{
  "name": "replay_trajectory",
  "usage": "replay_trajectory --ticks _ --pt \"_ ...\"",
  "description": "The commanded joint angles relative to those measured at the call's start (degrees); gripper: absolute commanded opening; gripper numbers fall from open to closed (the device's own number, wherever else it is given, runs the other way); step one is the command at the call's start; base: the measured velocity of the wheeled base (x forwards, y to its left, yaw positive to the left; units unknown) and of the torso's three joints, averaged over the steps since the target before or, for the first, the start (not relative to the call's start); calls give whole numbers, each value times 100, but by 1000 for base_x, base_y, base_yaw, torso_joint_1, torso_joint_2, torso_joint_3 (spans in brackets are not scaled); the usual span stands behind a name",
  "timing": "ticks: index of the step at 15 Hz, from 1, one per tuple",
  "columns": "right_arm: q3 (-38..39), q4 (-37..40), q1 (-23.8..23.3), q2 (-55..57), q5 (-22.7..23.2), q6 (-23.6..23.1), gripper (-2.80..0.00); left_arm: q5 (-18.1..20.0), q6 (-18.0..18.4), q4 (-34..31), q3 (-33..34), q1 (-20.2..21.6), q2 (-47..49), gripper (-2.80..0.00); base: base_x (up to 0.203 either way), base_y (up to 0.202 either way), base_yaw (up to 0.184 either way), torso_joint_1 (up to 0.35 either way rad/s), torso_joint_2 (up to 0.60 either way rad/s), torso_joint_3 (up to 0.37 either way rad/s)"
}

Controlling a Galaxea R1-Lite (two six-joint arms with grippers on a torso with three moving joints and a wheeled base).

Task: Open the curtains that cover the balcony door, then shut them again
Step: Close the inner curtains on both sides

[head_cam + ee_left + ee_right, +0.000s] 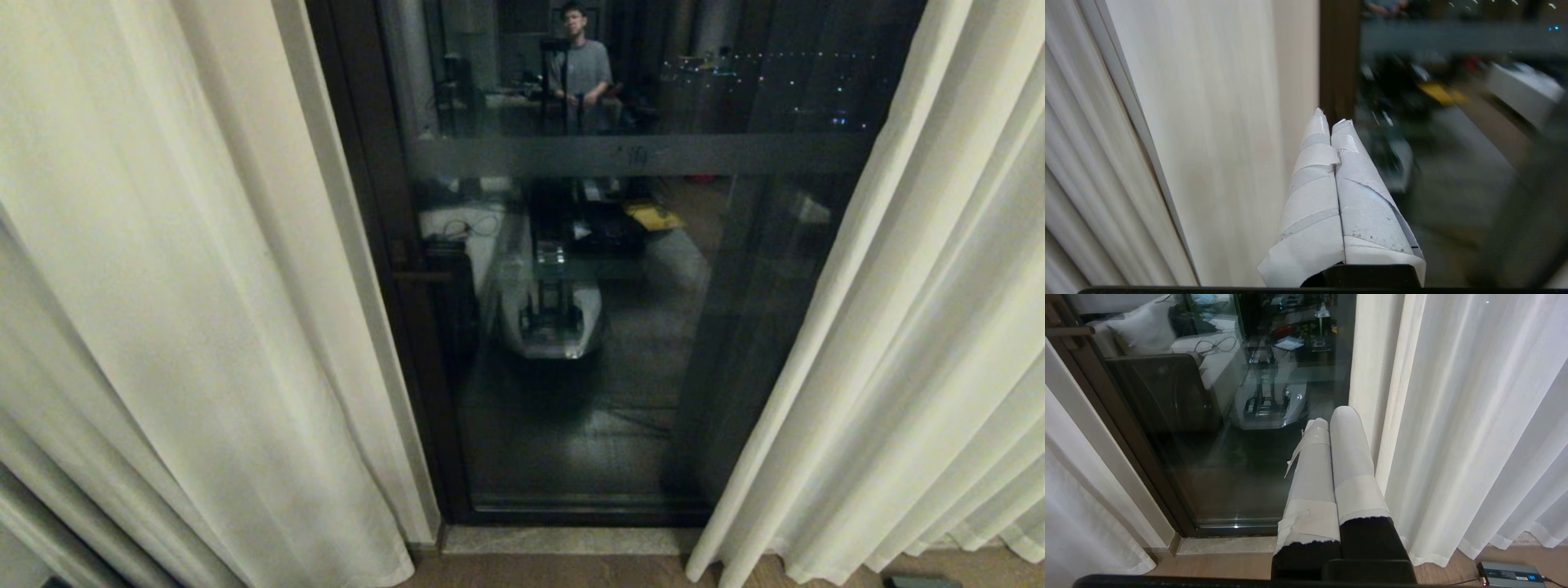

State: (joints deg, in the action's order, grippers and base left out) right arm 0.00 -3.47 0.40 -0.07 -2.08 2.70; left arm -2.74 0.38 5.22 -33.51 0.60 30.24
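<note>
left pincer (1334,121): tips pressed together, empty — raised just in front of the balcony door, by the left curtain's inner edge
right pincer (1331,420): tips together, empty — low before the door, just beside the right curtain
grey box (1511,575): on the floor at the right curtain's hem
curtains (188,269): drawn apart, one panel on each side of the door
balcony door (604,327): dark frame, glass uncovered between the panels — frosted band across it, a standing person (581,69) reflected in it
</note>
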Motion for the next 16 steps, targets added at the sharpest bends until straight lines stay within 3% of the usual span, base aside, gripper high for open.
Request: replay_trajectory --ticks 1,6,10,14,15,16 --pt "0 -4 4 7 -2 3 -280 -81 -1 425 -610 26 1614 -280 0 0 0 0 0 0" --pt "0 -4 4 7 -2 3 -280 -343 -35 1812 -1950 591 3748 -280 0 0 0 0 0 0" --pt "0 -4 4 7 -2 3 -280 -368 -244 2071 -2587 822 4623 -280 0 0 0 0 0 0" --pt "0 -4 4 7 -2 3 -280 -377 -383 2079 -2661 837 4926 -280 0 0 0 0 0 0" --pt "0 -4 4 7 -2 3 -280 -368 -398 2079 -2659 837 4943 -5 0 0 0 0 0 0" --pt "0 -4 4 7 -2 3 -280 -368 -398 2079 -2661 843 4956 0 0 0 0 0 0 0"
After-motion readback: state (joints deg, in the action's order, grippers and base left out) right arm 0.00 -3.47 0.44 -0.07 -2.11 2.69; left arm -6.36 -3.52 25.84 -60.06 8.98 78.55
